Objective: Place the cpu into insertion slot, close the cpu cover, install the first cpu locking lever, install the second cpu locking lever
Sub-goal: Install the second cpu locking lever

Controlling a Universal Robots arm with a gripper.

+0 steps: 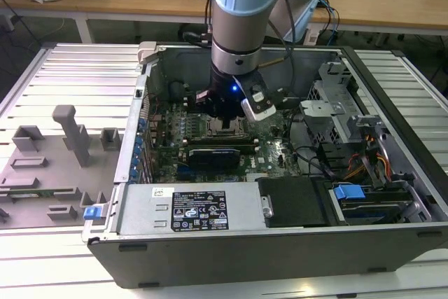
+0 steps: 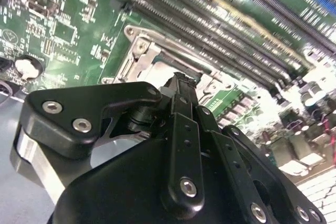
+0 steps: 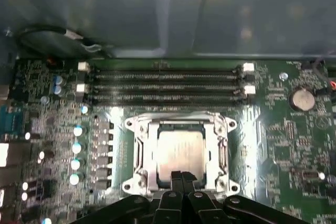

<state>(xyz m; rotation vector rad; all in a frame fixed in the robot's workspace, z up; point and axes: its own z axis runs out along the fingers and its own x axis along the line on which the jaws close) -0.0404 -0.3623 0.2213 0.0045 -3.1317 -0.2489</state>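
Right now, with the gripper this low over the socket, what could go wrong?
1. The gripper tip sits at the edge of the cpu, which lies in the slot. A sideways slip might shift or scratch the chip.
2. The cover and the memory slots are close by; the wide gripper body could catch them if it tilts.

Ribbed metal table (image 1: 63,68) — open computer case (image 1: 280,243), grey fixture blocks (image 1: 73,134).
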